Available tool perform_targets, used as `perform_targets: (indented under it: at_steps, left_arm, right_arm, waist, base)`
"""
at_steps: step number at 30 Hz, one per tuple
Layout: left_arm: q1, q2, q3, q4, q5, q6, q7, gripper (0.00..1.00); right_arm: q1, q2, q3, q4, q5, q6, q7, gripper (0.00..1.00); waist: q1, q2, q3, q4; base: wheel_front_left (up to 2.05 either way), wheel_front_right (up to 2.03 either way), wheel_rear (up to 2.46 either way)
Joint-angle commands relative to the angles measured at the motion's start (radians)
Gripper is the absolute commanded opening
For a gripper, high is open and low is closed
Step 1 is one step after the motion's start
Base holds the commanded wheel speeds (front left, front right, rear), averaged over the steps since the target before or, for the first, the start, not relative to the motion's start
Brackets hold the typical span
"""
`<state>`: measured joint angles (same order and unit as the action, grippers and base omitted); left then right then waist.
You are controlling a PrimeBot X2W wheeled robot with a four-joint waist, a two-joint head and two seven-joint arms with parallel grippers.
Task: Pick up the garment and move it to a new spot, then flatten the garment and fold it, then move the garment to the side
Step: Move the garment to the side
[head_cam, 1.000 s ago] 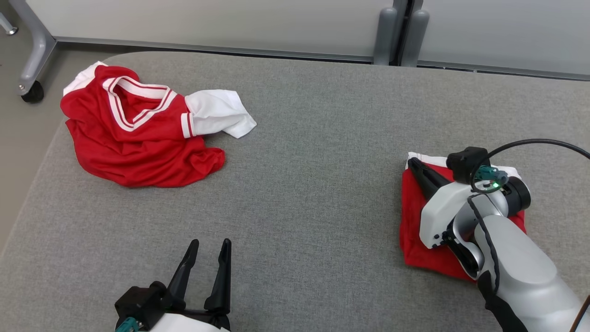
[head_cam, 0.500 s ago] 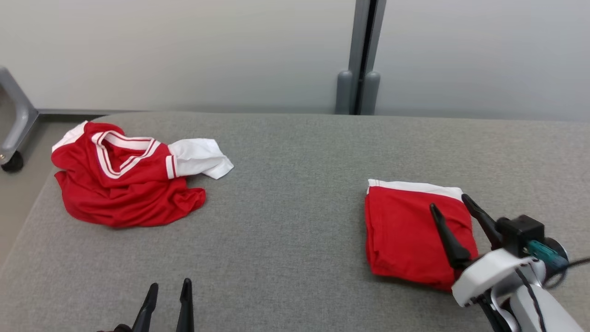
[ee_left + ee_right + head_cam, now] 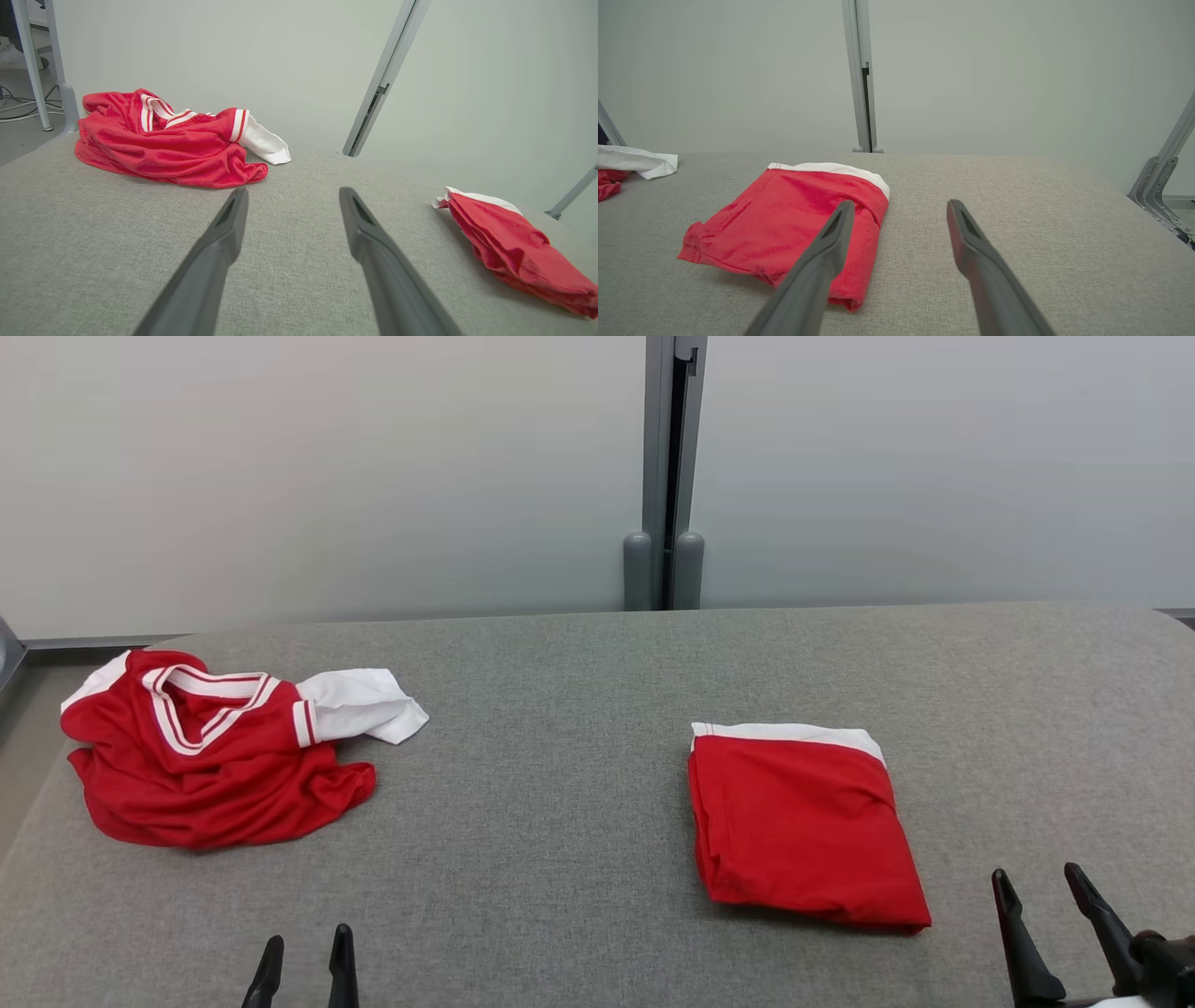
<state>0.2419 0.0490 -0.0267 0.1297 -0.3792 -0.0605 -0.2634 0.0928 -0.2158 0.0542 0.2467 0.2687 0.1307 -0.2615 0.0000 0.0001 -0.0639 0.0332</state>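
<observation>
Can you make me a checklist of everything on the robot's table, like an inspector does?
Surface: grey padded table, flat.
Job's things: folded garment lies flat on the right, apart from both grippers; crumpled jersey heaped at the far left.
Clutter: nothing seen.
Grippers: left gripper open, holding nothing; right gripper open, holding nothing.
Cables: wires beyond the table's left end.
Surroundings: pale wall with a grey post.

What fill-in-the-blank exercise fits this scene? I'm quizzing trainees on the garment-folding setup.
The folded red garment lies on the robot's ___ side of the grey padded table.
The crumpled red jersey has a ___ sleeve sticking out.
The left gripper and right gripper both hold nothing, jaws ___.
Missing words: right, white, open.
</observation>
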Motion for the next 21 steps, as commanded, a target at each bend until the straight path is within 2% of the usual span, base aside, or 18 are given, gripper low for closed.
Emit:
perform_targets:
  at_steps: [1,9,14,18,21]
  left_arm:
    - [0.01,0.003,-0.003,0.001,0.0,-0.007,-0.002,1.0]
    - [-0.015,0.003,-0.014,0.008,0.009,-0.018,-0.002,1.0]
    - [-0.032,0.003,-0.018,0.011,0.014,-0.023,-0.002,1.0]
    - [-0.062,0.004,-0.032,0.018,0.02,-0.03,-0.002,1.0]
    - [-0.113,0.003,-0.052,0.026,0.015,-0.038,-0.002,1.0]
  right_arm:
    - [0.012,0.009,-0.011,-0.005,-0.007,0.0,-0.004,1.0]
    - [0.003,0.044,-0.013,-0.004,0.004,0.0,-0.005,1.0]
    - [-0.064,0.033,0.027,0.045,0.088,0.0,0.01,1.0]
    - [-0.179,-0.004,0.08,0.099,0.232,0.0,0.189,1.0]
    - [-0.269,-0.015,0.08,0.158,0.323,0.0,0.331,1.0]
  waist:
    - [0.0,-0.0001,0.0,0.001]
    - [0.0,-0.0001,0.011,0.0]
    - [0.0,-0.0001,0.032,-0.002]
    - [0.0,-0.0001,0.081,0.014]
    - [0.0,-0.0001,0.135,0.042]
  base:
    - [0.0,0.0,0.0]
    - [0.0,0.0,0.0]
    - [0.0,0.0,0.0]
    - [0.0,0.0,0.0]
    - [0.0,0.0,0.0]
